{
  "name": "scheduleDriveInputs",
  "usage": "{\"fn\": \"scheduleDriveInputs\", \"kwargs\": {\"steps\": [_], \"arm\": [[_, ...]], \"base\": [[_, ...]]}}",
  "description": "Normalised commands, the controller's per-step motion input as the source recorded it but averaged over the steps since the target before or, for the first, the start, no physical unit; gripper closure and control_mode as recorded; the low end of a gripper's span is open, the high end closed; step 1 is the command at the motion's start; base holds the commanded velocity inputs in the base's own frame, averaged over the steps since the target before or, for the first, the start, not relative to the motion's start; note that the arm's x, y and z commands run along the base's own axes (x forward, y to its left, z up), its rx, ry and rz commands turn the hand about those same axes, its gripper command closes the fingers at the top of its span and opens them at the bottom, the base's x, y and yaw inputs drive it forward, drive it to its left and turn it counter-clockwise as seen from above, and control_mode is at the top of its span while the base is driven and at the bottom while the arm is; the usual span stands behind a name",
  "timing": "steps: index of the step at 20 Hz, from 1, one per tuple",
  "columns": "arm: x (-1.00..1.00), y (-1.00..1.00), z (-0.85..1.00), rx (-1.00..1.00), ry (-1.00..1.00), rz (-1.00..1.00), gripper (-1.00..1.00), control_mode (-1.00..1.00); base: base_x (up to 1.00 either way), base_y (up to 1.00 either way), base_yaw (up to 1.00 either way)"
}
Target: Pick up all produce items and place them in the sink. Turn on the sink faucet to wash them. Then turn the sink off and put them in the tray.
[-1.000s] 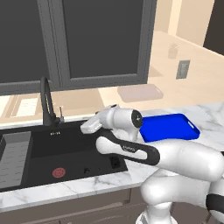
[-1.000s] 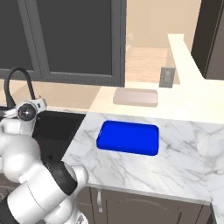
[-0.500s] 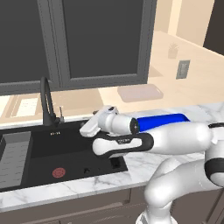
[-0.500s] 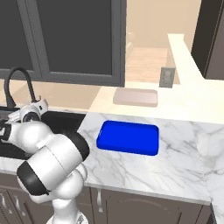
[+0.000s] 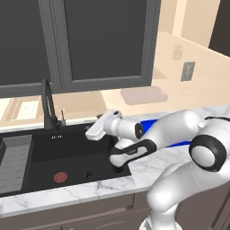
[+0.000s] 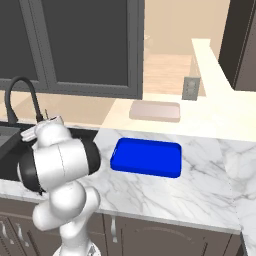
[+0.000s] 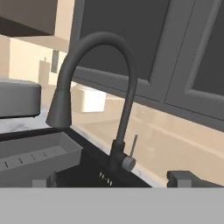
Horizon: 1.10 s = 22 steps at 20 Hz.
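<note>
The sink (image 5: 45, 155) is a black basin with a red drain in the white marble counter. The sink faucet (image 5: 47, 104) rises black and arched behind it, with a small lever (image 7: 131, 148) on its side. My gripper (image 5: 90, 133) hovers over the basin's right part, level with the faucet's base and apart from it, pointing at it. Its jaws stand open and empty, with the fingertips (image 7: 183, 177) wide apart in the hand view. The blue tray (image 6: 146, 157) lies empty on the counter to the right of the sink. Produce items are out of view.
A grey ribbed drying rack (image 5: 14, 157) sits in the sink's left end. On the shiny wall behind the tray lies the tray's pale beige reflection (image 6: 155, 111). Dark cabinet doors hang above and behind the faucet. My arm's elbow is raised to the right of the sink.
The arm's elbow and upper links have swung around while the hand stayed almost in place over the sink. The jaws remain open.
</note>
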Motion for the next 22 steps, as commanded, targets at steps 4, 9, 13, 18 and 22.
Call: {"fn": "scheduleDriveInputs", "kwargs": {"steps": [4, 9, 13, 18, 22], "arm": [[0.2, 0.12, 0.0, 0.0, 0.07, 0.0, -1.0, -1.0], [0.06, 0.23, 0.0, 0.0, 0.1, 0.0, -1.0, -1.0], [0.02, 0.25, 0.0, 0.0, 0.12, 0.0, -1.0, -1.0], [0.05, 0.29, -0.03, 0.0, 0.07, 0.0, -1.0, -1.0], [0.1, 0.22, -0.17, 0.0, 0.0, 0.0, -1.0, -1.0]], "base": [[0.0, 0.0, 0.0], [0.0, 0.0, 0.0], [0.0, 0.0, 0.0], [0.0, 0.0, 0.0], [0.0, 0.0, 0.0]]}}
